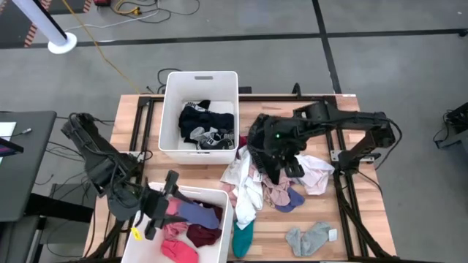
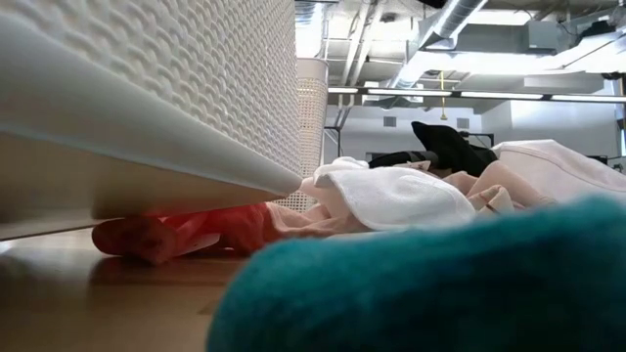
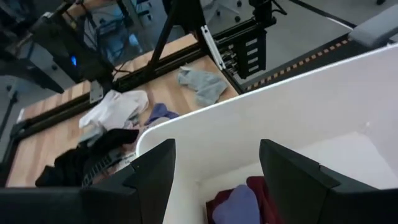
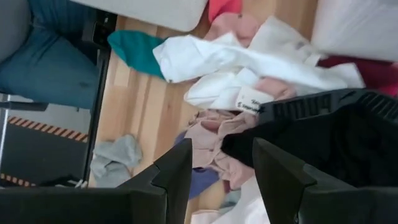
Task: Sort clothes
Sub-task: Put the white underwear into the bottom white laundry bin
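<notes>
Over on the left, the left gripper (image 1: pixel 157 208) is hanging above the near white bin (image 1: pixel 227 219), its fingers (image 3: pixel 155 171) standing spread with nothing between them. Beneath it, inside that bin, a blue-purple piece (image 1: pixel 197 214), a maroon piece (image 1: pixel 205 235) and pink pieces (image 1: pixel 178 248) are lying together; the wrist camera is looking down past the bin wall at the blue and maroon ones.

Farther back, the second white bin (image 1: pixel 172 109) is sitting on the wooden table (image 1: pixel 365 219), holding dark garments (image 1: pixel 197 117) and a black-and-white patterned one (image 1: pixel 216 139).

Moving toward the middle, the loose pile of clothes is spreading across the table between the bins and the right arm: a white garment (image 1: pixel 248 191) is draping over pale pink fabric (image 1: pixel 276 193), a teal sock (image 1: pixel 243 237) is lying at the near edge just beside the near bin, and a bluish piece (image 1: pixel 291 201) is peeking from under the pink.

The right gripper (image 1: pixel 281 169) is reaching down over this pile. Its fingers (image 4: pixel 180 171) are standing apart, and a black garment (image 4: pixel 323 134) is lying on the pile below them.

Further right, another white garment (image 1: pixel 316 174) is lying beside the arm, and a grey sock (image 1: pixel 308 237) is resting apart from the pile, near the table's front edge.
</notes>
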Robot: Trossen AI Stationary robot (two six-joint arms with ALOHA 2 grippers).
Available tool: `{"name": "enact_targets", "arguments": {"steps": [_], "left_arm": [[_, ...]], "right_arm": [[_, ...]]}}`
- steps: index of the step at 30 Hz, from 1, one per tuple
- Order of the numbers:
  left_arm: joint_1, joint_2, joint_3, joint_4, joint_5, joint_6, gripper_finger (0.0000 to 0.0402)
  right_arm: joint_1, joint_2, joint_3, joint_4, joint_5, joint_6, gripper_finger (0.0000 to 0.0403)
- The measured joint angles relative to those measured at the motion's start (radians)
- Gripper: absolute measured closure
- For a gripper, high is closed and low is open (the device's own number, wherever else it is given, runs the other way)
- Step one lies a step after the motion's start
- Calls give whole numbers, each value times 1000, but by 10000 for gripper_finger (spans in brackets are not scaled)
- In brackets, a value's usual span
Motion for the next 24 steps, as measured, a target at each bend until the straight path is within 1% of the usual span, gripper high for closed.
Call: {"name": "enact_targets", "arguments": {"steps": [6,10,14,16,19,24], "left_arm": [[0,0,-86,156,10,92,173],[0,0,-116,260,47,152,173],[0,0,-164,387,87,239,173],[0,0,-178,439,111,268,173],[0,0,-211,511,120,301,173],[0,0,-258,609,121,329,173]], "right_arm": [[58,-15,-73,-5,32,83,221],[101,-42,-152,10,58,145,221],[150,-100,-246,52,91,216,221],[179,-135,-298,87,119,259,221],[223,-197,-381,137,177,341,221],[305,-290,-519,146,289,542,221]]}}
